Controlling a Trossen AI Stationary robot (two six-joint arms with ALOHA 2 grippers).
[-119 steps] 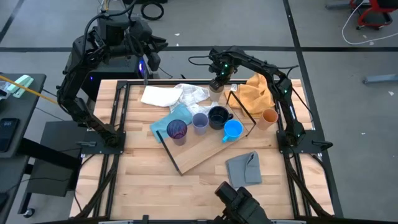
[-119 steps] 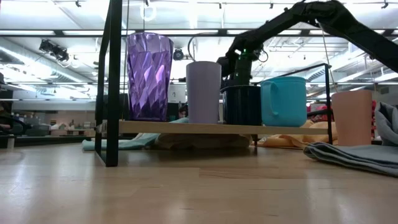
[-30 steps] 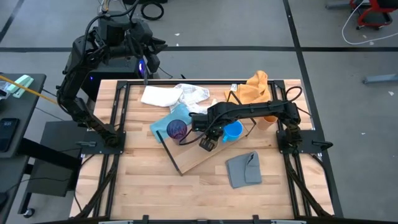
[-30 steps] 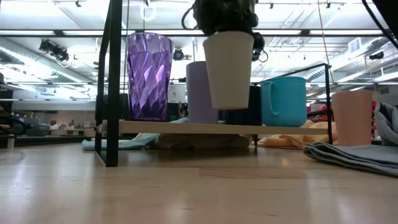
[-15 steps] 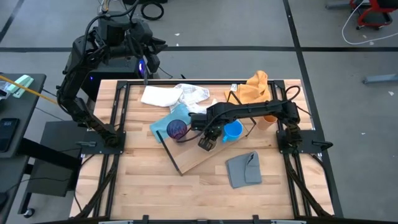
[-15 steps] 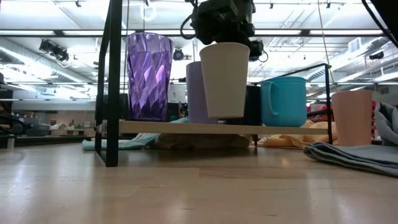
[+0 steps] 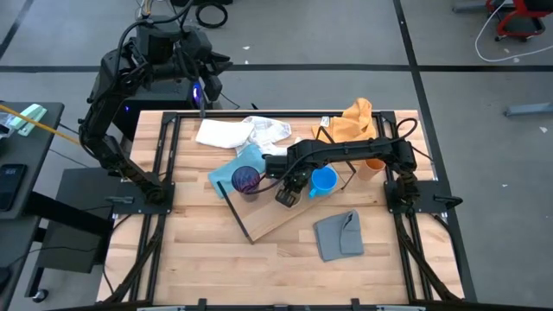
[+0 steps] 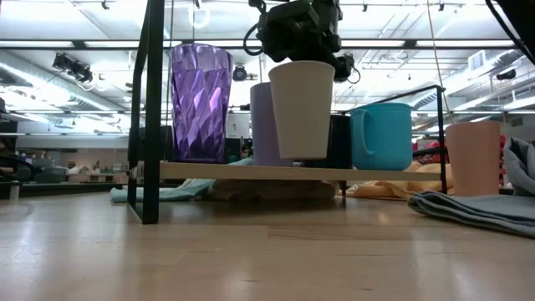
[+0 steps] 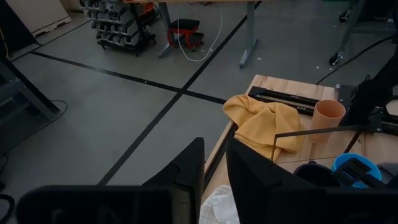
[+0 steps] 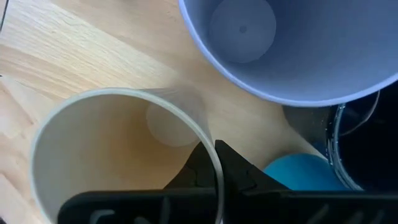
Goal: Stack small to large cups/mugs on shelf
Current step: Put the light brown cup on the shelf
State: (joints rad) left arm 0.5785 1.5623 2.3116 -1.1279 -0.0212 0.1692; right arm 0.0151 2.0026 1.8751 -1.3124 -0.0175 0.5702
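My right claw is clamped shut on the rim of the beige cup, one finger inside the wall and one outside, as the right wrist view shows it. The cup hangs upright, mouth up, its long axis vertical, tapering to a narrower base that sits just over the shelf; I cannot tell from the low view whether the base touches the board. It is a plain, matte, handleless cup, cream outside and a warmer tan inside. Seen from above, the claw holds it over the near edge of the light-wood shelf, which lies at an angle on the counter. Just beyond it stand the lavender cup, then the black mug and the bright blue mug, all upright with mouths up; the dark purple tumbler stands at the end of the row, tall and faceted. The orange cup stands upright off the shelf, near the orange cloth. A grey cloth square lies on the counter beside the shelf. My left claw waits raised behind the counter's far left corner, fingers slightly parted and holding nothing.
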